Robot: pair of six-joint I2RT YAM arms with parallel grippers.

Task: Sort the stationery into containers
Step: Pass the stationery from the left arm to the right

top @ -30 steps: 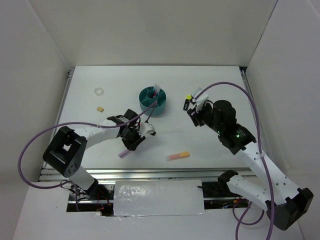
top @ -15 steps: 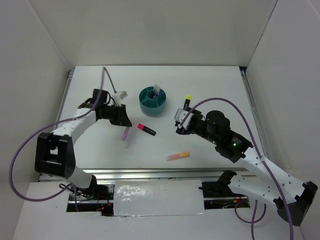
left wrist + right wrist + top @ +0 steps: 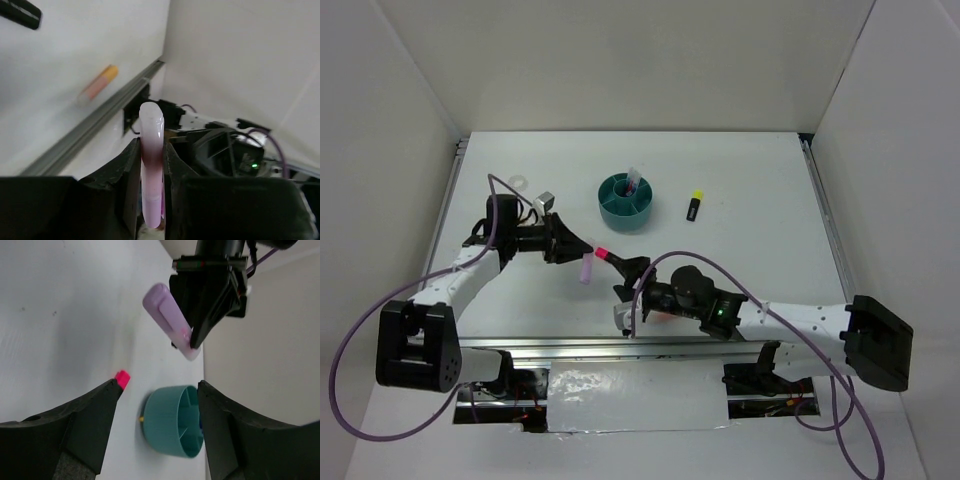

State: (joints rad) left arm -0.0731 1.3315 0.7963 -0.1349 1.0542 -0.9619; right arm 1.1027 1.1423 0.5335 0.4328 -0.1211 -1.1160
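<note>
Since the earlier frame, the right arm had swung low across the front of the table to its middle, and the left arm had risen. We noted the right gripper spread wide and holding nothing, with the pink highlighter on the table between its fingers. We found the left gripper clamped narrow on the lilac stick, which jutted toward the right gripper. We logged the organizer upright mid-table with a few items inside. The yellow highlighter lay just right of it. The orange stick lay near the front edge. The ring lay far left.
</note>
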